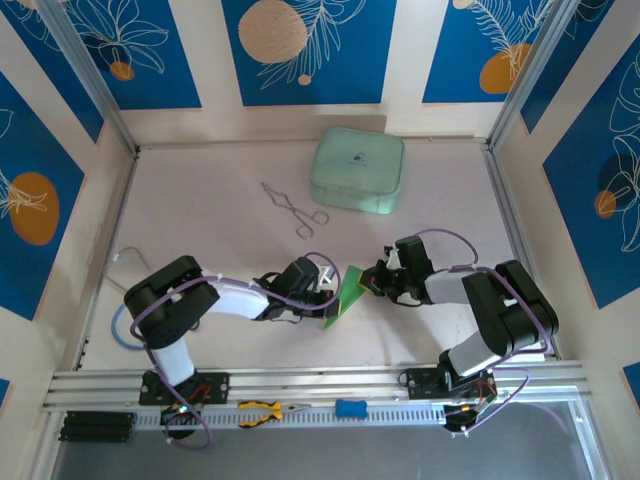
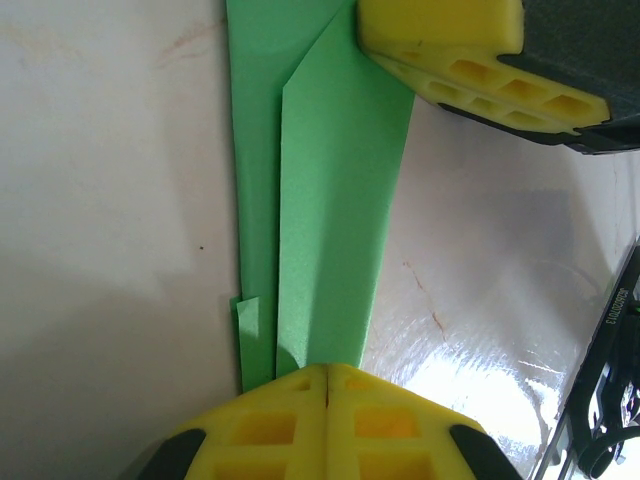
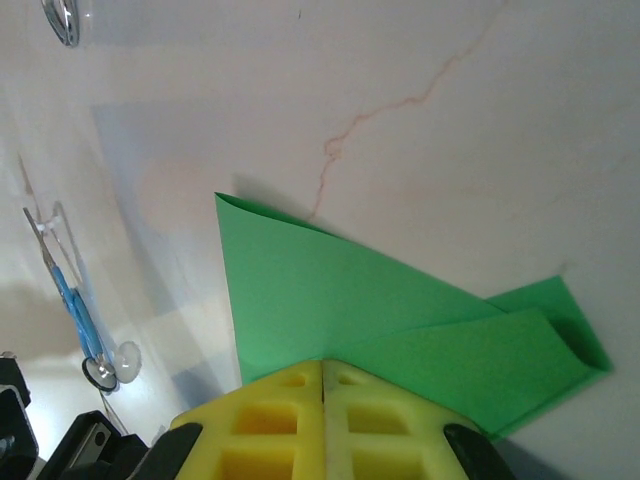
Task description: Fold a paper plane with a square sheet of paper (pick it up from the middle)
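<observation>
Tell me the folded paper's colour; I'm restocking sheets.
The paper is bright green, clearest in the left wrist view.

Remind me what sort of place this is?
Looks like an enclosed robot work cell, probably a lab rig: aluminium frame rail along the near edge, printed blue wall panels boxing in the white table, pliers lying by the rail.

High rear overview, two close wrist views (paper [image 2: 330, 220] shared)

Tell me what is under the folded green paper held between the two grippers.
Beside the paper, the pale veined table is visible, with the paper's shadow on it. The patch directly beneath is covered by the folded layers, so it cannot be checked.
</observation>
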Controlling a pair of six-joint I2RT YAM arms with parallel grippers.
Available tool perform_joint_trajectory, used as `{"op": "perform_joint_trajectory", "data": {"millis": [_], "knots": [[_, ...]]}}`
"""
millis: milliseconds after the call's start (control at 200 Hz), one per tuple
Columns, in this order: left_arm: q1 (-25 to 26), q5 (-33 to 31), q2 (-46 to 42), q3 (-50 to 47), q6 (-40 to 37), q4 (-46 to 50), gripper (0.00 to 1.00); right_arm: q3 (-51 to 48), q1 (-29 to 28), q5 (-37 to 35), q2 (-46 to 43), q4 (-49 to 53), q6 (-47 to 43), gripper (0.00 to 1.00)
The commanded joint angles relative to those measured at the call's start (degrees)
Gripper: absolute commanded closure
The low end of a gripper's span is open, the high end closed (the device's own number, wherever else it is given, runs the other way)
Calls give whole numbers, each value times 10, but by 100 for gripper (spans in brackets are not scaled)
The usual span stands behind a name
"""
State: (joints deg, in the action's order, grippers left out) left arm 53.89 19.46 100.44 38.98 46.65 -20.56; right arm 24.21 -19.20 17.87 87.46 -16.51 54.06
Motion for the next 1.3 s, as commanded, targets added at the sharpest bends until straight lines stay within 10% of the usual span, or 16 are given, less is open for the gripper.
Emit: {"op": "perform_joint_trajectory", "data": {"millis": [0,730,1295], "knots": [[6,-5,21,-33,4,127,100,-18,9,-28,16,13,-9,99],[9,-40,-108,48,-15,191,94,-33,26,-20,2,24,-24,99],[37,17,22,176,-50,197,94,-32,25,-15,2,26,-22,99]]}}
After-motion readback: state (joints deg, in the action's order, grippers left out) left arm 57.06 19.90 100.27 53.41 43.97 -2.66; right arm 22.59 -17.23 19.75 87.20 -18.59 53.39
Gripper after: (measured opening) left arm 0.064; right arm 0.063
